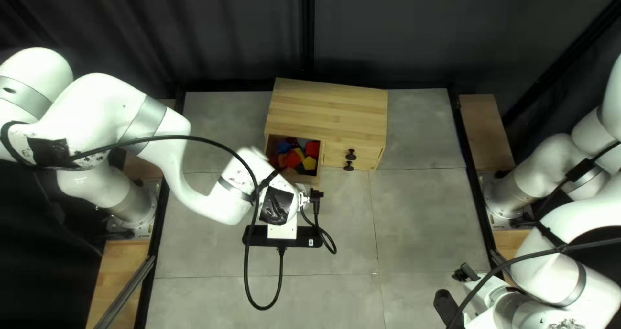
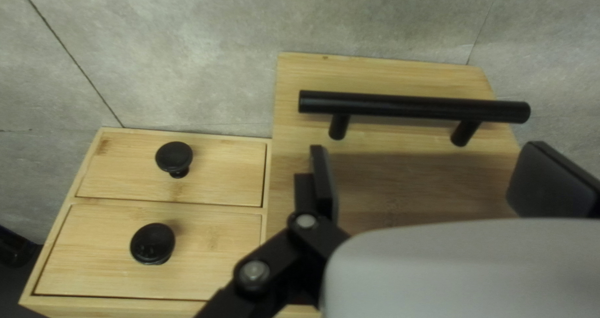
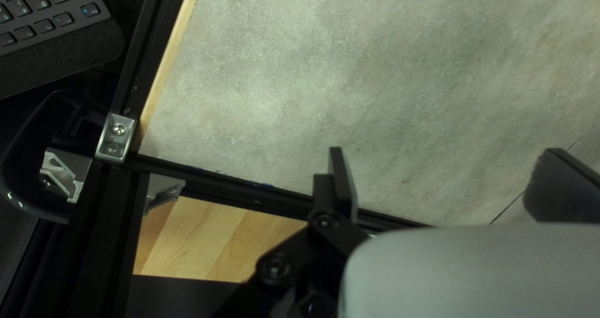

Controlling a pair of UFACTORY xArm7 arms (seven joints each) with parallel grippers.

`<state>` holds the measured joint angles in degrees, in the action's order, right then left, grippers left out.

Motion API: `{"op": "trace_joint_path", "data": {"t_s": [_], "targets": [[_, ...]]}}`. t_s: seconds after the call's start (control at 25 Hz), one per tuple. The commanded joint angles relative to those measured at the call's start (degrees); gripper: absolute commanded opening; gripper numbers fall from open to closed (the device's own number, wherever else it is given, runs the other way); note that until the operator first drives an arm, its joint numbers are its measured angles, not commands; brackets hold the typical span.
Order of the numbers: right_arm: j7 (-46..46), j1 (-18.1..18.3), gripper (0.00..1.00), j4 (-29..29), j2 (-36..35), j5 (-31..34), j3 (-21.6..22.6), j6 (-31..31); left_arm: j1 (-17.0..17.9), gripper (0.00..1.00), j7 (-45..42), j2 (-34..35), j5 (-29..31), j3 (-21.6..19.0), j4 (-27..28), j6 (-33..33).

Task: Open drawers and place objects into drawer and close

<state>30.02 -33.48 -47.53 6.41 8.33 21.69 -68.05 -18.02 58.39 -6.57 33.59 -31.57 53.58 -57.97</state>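
Probably to shut the drawer [image 1: 321, 158] of blocks [image 1: 312, 149] toward the counter's far edge [image 1: 220, 97], the left pincer [image 2: 427, 165] opens wide at its handle [image 2: 412, 106]; the right pincer [image 3: 444, 171], also spread, seems spare.

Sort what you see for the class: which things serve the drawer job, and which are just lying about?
For the job:
- wooden cabinet
- its open drawer, with bar handle
- coloured pieces inside
- two round knobs
- left tool, open

Just about:
- keyboard
- black curved object, identity unclear
- dark curtain
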Motion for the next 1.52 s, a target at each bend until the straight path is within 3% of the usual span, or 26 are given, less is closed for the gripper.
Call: {"op": "trace_joint_path", "data": {"t_s": [0.04, 1.52], "targets": [[0.00, 0.00, 1.00, 0.00, 0.00, 0.00, 0.00, 0.00, -0.74, 1.00, 0.92, 0.04, -0.44, 0.56, 0.10, 0.05], [0.00, 0.00, 1.00, 0.00, 0.00, 0.00, 0.00, 0.00, -2.63, 1.00, 1.95, 1.79, -2.04, 2.00, -1.05, 0.28]]}}
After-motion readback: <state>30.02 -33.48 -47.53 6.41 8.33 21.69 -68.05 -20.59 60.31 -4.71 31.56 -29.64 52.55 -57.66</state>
